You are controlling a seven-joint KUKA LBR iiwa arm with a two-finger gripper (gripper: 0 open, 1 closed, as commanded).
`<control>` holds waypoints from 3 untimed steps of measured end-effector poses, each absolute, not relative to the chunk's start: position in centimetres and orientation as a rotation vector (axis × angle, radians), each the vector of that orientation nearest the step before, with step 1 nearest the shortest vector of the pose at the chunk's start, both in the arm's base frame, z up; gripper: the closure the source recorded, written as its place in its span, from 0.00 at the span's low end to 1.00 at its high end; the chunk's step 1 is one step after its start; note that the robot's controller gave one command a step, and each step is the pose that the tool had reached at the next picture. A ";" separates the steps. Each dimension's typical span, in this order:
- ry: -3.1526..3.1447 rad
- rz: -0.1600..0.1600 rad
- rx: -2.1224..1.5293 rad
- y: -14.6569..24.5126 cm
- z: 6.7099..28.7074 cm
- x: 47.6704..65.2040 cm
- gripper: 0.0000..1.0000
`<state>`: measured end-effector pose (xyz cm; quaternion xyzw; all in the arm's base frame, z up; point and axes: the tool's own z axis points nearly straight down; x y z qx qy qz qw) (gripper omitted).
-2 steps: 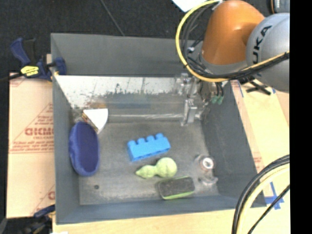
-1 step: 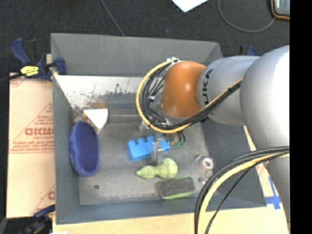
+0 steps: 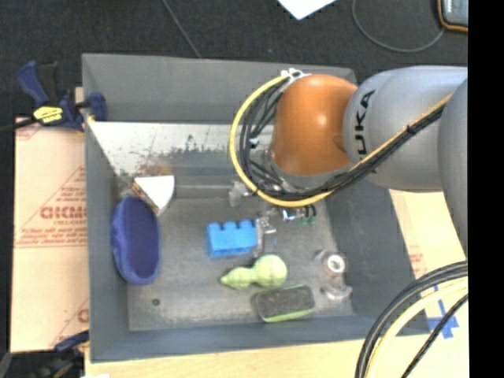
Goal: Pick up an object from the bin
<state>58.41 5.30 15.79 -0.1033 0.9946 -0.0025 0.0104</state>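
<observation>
Camera view. The grey metal bin [image 3: 197,85] occupies the centre of the frame. The arm [image 3: 409,132] enters from the right edge, and its orange cover [image 3: 311,124], ringed by black and yellow cables, sits over the upper centre of the bin.

The gripper [image 3: 266,225] projects below the cover, low over the bin floor near the centre. Its tip is just beside the right end of a blue studded block [image 3: 231,239], which lies flat on the floor. Whether the gripper is open or closed cannot be determined, as the cover and cables obscure it. Nothing can be made out in its grasp.

Adjacent items:
- A pale green gourd-shaped piece [image 3: 256,274] lies just below the block.
- A dark sponge with a green edge [image 3: 283,303] lies at lower centre, touching the gourd-shaped piece.
- A small clear container [image 3: 335,272] lies at lower right.
- A blue cloth-like item [image 3: 135,239] rests against the left wall.
- A white wedge [image 3: 156,189] lies just above it.
</observation>
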 end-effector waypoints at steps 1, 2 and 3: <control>3.138 -0.001 -0.158 4.1 10.0 58.5 0.00; 3.104 -0.006 -0.288 4.5 7.1 59.1 0.00; 3.131 -0.002 -0.058 2.9 7.1 58.7 1.00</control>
